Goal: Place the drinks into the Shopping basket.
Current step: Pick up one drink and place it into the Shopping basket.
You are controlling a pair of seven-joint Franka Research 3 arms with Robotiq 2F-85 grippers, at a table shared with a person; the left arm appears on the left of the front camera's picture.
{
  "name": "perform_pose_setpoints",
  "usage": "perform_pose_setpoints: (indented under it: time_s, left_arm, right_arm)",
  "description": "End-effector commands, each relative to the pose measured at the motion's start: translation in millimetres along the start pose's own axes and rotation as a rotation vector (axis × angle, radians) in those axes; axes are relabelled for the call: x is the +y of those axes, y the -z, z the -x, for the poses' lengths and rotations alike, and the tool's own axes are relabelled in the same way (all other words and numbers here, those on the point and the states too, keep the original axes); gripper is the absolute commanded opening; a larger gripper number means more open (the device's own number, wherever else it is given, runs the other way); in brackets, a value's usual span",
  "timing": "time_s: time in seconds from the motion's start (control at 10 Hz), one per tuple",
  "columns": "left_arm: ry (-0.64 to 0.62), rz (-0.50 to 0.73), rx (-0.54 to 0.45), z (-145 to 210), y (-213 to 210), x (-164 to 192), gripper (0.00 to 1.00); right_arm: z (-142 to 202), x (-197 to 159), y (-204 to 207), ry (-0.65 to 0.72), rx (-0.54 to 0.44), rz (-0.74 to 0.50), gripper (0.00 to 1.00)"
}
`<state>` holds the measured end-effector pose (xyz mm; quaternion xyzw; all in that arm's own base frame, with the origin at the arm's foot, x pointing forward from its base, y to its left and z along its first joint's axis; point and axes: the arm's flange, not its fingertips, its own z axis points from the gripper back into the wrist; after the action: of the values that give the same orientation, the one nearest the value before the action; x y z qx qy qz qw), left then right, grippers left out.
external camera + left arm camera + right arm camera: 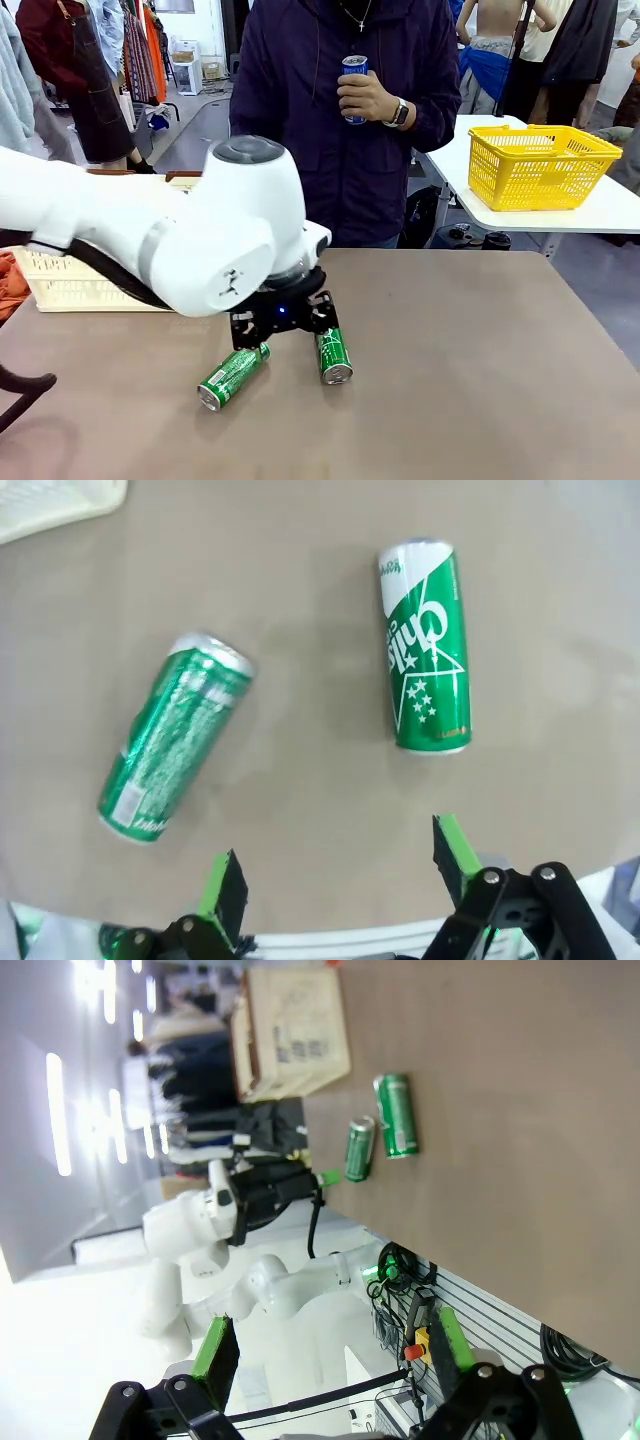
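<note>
Two green drinks lie on their sides on the brown table: one (233,376) near the front, the other (335,355) just to its right. My left gripper (282,320) hangs open just behind them. From the left wrist, the cans (175,735) (425,645) lie ahead of the open left gripper (340,875), nothing between its fingers. A person across the table holds a blue drink (354,85) at chest height. The cream Shopping basket (70,285) stands at the table's left, partly behind my arm. My right gripper (332,1345) is open and empty, off the table's side, looking at both cans (395,1115) (359,1148) and the basket (295,1030).
A yellow mesh basket (540,165) sits on a separate white table at the back right. The person stands close to the far edge. My left arm's white body (200,240) blocks much of the left of the table. The right half of the brown table (480,360) is bare.
</note>
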<state>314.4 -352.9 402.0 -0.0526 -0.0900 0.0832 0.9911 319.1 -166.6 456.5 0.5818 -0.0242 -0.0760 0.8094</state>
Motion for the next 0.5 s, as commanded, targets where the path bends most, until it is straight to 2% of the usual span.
perform_pose_setpoints:
  time_s: [0.0,0.1,0.4]
  left_arm:
    - [0.07,0.038,-0.072,-5,22,-32,1.0]
    - [0.162,0.095,-0.045,-7,36,-43,1.0]
    - [0.205,0.08,-0.081,-22,66,-67,1.0]
  right_arm:
    - [1,5,-2,0.009,0.01,0.009,1.0]
    - [1,5,-2,0.009,0.01,0.009,1.0]
    - [1,5,-2,0.009,0.01,0.009,1.0]
